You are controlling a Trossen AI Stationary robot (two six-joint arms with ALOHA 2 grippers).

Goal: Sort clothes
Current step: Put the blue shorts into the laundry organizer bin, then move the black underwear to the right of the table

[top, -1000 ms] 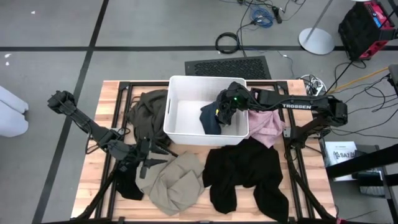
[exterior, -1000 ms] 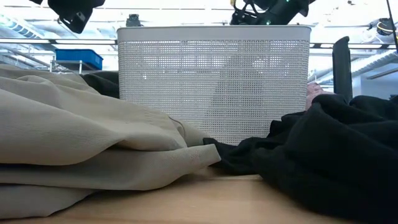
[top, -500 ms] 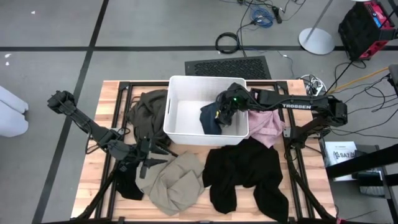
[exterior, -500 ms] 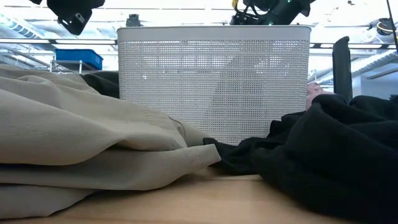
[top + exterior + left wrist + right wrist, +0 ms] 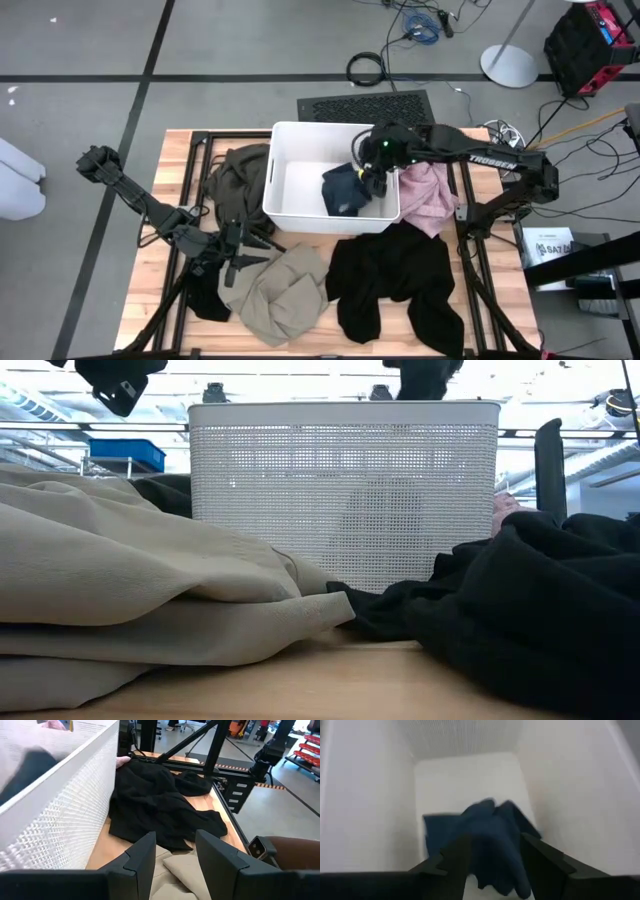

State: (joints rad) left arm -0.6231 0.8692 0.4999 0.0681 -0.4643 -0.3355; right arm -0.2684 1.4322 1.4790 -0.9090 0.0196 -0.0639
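White bin [image 5: 290, 170] now holding released teal-blue garment [image 5: 345, 190] (right gripper [image 5: 376, 178] risen, parted).

Even bright light, right wrist perhaps blurred

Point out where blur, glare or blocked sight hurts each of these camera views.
Right wrist view: motion-blurred, the dark blue garment and white bin walls soft. Low view: bright backlight behind the bin, whose mesh hides its contents; the beige garment fills the foreground. Left wrist view: near bin wall blurred, black garment sharp. High view: evenly lit, sharp.
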